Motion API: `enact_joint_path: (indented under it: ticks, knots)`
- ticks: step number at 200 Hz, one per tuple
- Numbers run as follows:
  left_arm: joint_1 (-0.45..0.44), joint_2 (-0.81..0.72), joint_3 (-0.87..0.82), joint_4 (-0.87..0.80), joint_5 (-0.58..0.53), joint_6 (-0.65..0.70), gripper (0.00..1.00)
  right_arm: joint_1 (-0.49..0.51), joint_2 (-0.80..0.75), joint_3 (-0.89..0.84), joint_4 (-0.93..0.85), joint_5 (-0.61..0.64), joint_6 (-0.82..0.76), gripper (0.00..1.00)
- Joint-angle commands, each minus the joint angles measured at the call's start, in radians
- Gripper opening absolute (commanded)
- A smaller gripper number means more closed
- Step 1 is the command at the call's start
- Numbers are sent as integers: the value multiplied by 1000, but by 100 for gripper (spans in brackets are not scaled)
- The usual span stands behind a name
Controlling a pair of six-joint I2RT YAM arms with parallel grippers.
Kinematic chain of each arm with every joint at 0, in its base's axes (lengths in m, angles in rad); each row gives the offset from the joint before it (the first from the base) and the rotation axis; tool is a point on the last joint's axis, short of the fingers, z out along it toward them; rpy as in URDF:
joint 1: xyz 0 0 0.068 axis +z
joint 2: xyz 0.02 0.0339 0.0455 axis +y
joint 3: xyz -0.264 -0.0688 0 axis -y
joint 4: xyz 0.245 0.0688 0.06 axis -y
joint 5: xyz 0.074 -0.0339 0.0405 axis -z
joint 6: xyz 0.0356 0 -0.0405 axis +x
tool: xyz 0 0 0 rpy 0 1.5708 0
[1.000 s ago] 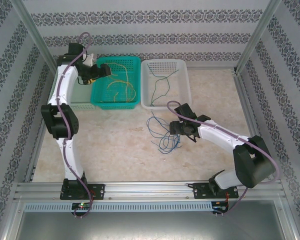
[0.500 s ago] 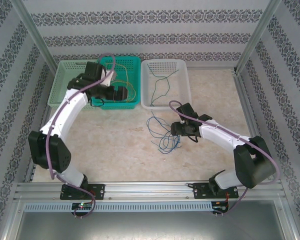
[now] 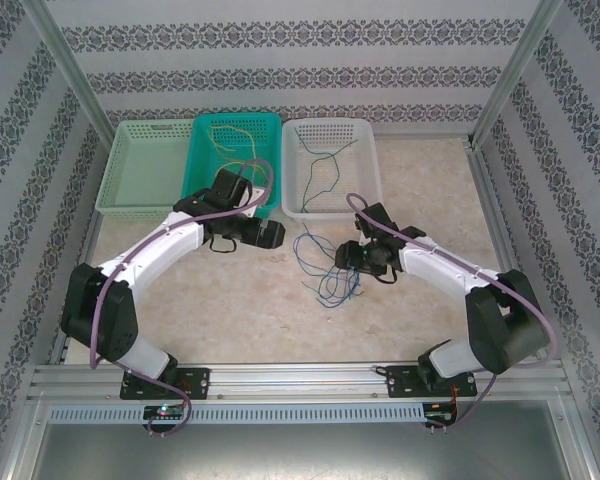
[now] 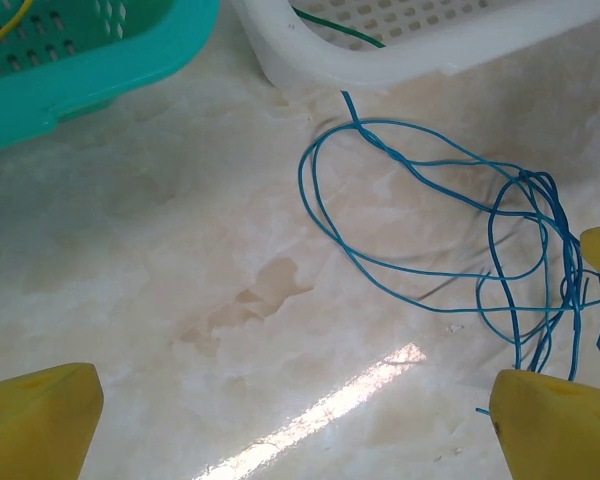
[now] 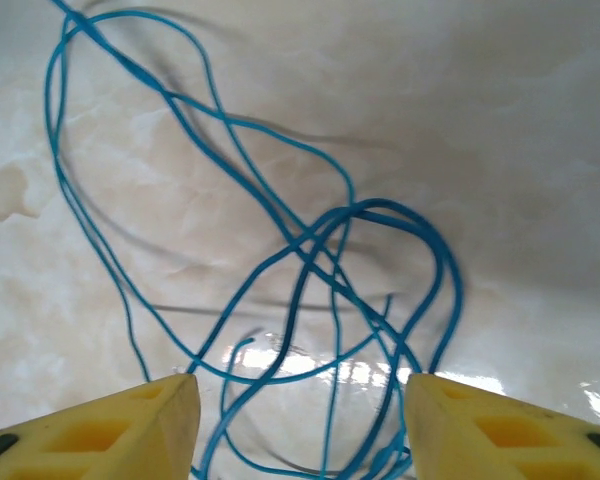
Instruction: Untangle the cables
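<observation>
Overhead, the yellow cables (image 3: 230, 150) lie in the teal basket (image 3: 192, 170) at 11 o'clock. A green cable (image 3: 325, 165) lies in the white basket (image 3: 292, 170) at 12. I judge the sorting partly done.

What's left is the blue cables (image 3: 325, 268), a knotted heap of loops on the table near the middle. One strand runs up to the white basket's near wall.

My left gripper (image 4: 300, 430) sits at 9 o'clock of the heap, jaws spread wide and holding nothing. My right gripper (image 5: 298, 420) is at 3 o'clock, jaws partly apart and straddling several blue strands, not pinching them as far as I can see.

The pale green basket (image 3: 115, 175) at 10 is empty.
</observation>
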State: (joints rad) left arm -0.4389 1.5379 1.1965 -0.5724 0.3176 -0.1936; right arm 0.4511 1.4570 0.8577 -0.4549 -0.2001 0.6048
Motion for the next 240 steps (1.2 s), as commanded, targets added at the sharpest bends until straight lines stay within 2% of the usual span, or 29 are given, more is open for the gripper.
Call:
enact_joint_path:
  ticks: [1,50,61,82,91,141,177,209,240]
  knots:
    - [-24,-17,0,68,-37,-20,100,-6,40,37,-4,-85,42,53]
    - [-28,-28,-7,66,-54,-12,99,-6,129,67,16,-128,70,44]
    - [-29,-35,-9,65,-63,-9,99,-6,154,78,17,-135,69,36]
    - [-28,-49,-11,58,-76,-3,100,3,139,82,24,-118,81,8]
    - [-29,-52,-12,54,-78,-1,100,7,115,85,13,-95,81,0]
    - [-35,-28,-14,75,-30,-17,99,14,-72,113,-53,-37,73,0]
    - [-74,-6,-10,151,40,-42,99,5,-152,128,-10,-114,77,0]
    - [-98,32,7,212,111,-50,97,0,-157,133,0,-215,12,0]
    - [-116,128,91,172,164,-35,94,0,-193,117,19,-249,-31,0]
